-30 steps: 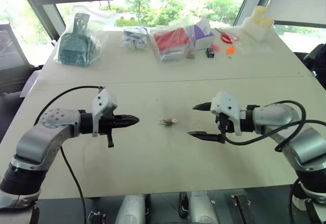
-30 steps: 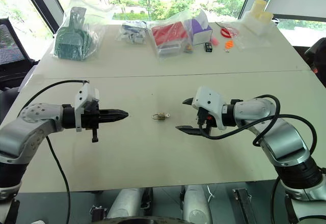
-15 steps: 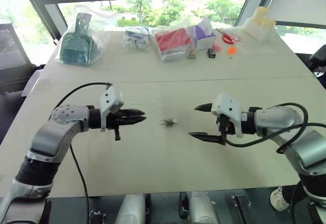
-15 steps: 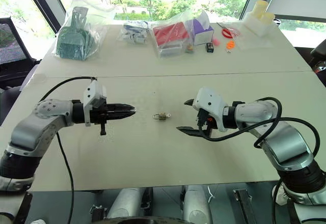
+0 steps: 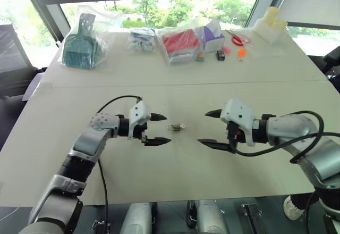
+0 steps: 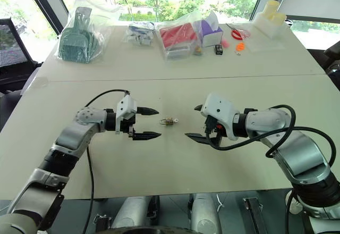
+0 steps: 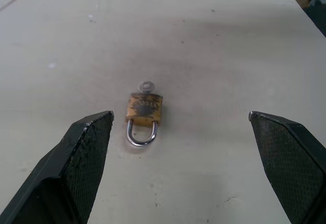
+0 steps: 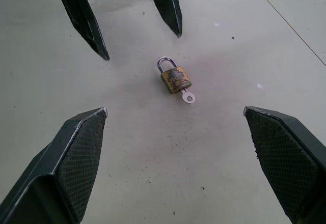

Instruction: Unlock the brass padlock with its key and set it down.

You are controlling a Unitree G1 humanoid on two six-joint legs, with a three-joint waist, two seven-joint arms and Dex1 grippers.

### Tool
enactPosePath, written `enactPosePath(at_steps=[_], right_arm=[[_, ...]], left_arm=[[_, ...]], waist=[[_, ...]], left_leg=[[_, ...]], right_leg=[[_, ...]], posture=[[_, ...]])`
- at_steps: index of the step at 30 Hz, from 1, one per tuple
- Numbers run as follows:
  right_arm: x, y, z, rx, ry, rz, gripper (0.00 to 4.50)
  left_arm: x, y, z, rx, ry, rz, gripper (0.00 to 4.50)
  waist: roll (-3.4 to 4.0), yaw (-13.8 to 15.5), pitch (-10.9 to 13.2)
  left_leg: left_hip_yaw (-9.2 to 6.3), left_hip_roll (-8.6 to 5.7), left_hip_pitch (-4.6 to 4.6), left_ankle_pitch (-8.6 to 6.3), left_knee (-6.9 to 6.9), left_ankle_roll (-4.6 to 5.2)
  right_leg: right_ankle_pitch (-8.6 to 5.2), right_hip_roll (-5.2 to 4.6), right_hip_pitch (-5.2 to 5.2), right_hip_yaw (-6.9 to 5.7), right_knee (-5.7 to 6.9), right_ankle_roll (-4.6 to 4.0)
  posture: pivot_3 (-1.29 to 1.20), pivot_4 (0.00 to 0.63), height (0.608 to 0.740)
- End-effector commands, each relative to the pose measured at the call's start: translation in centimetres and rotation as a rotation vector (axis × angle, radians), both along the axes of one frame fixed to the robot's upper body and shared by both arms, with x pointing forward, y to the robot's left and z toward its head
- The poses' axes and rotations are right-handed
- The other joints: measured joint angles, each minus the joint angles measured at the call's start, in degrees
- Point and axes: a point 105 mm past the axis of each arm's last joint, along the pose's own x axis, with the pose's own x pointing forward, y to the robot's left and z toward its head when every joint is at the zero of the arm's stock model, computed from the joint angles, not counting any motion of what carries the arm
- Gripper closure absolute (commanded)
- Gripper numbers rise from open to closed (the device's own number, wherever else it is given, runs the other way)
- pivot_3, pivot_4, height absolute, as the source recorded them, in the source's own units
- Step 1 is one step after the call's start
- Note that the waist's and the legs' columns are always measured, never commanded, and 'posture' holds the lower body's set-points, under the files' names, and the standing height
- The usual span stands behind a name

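The brass padlock [image 7: 145, 108] lies flat on the pale table [image 5: 170, 181], its silvery shackle [image 7: 141, 136] seated in the body and the key [image 7: 146, 86] sticking out of its base. It rests between my two grippers, touching neither. My left gripper [image 5: 166, 128] stands open just left of it, fingers pointing at it, the shackle end toward them. My right gripper [image 5: 203, 127] is open a little further off on the right, facing the key [image 8: 188, 96] end. The right wrist view shows the padlock [image 8: 175, 78] with the left gripper [image 8: 142, 45] beyond it.
Along the far side of the table lie a bagged green scoop [image 5: 79, 45], a bag of small white parts [image 5: 141, 37], a red pack [image 5: 178, 41], a purple box [image 5: 212, 34], small dark and orange trinkets [image 5: 240, 53] and a white block [image 5: 270, 24].
My left gripper has gone from shut to open and has moved right, close to the padlock. The right gripper and the padlock have stayed put.
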Motion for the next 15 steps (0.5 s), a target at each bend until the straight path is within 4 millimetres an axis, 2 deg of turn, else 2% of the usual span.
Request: enactPosePath(at_steps=[1, 6, 14, 15], right_arm=[[-0.6, -0.2, 1.2, 0.005, -0.052, -0.010, 0.00], [-0.8, -0.5, 1.2, 0.005, -0.063, -0.042, 0.00], [-1.1, -0.7, 1.2, 0.001, -0.070, -0.065, 0.00], [-1.1, -0.7, 1.2, 0.001, -0.071, -0.066, 0.00]], left_arm=[[1.1, -0.6, 0.2, 0.024, -0.083, -0.034, 0.07], [2.3, -1.6, -0.6, 0.046, -0.113, -0.051, 0.07], [2.8, -1.6, -1.8, 0.082, -0.127, -0.064, 0.07], [2.9, -1.5, -1.9, 0.088, -0.130, -0.061, 0.31]], waist=[[0.00, 0.02, 0.00], [-0.01, -0.13, -0.01], [-0.03, -0.04, -0.01], [-0.03, -0.05, -0.01]], left_leg=[[0.00, 0.00, 0.00, -0.01, 0.02, 0.02], [0.01, 0.00, 0.00, -0.03, 0.05, 0.05], [-0.01, 0.01, 0.00, -0.05, 0.06, 0.09], [-0.01, 0.00, -0.01, -0.05, 0.07, 0.09]], right_leg=[[0.00, -0.01, 0.01, 0.00, 0.00, 0.00], [0.01, -0.03, 0.03, 0.00, -0.01, 0.01], [0.01, -0.04, 0.03, -0.01, 0.00, 0.01], [0.01, -0.05, 0.04, -0.01, -0.01, 0.01]], posture=[[0.00, 0.150, 0.740], [0.00, 0.150, 0.740], [0.00, 0.150, 0.740], [0.00, 0.150, 0.740]])
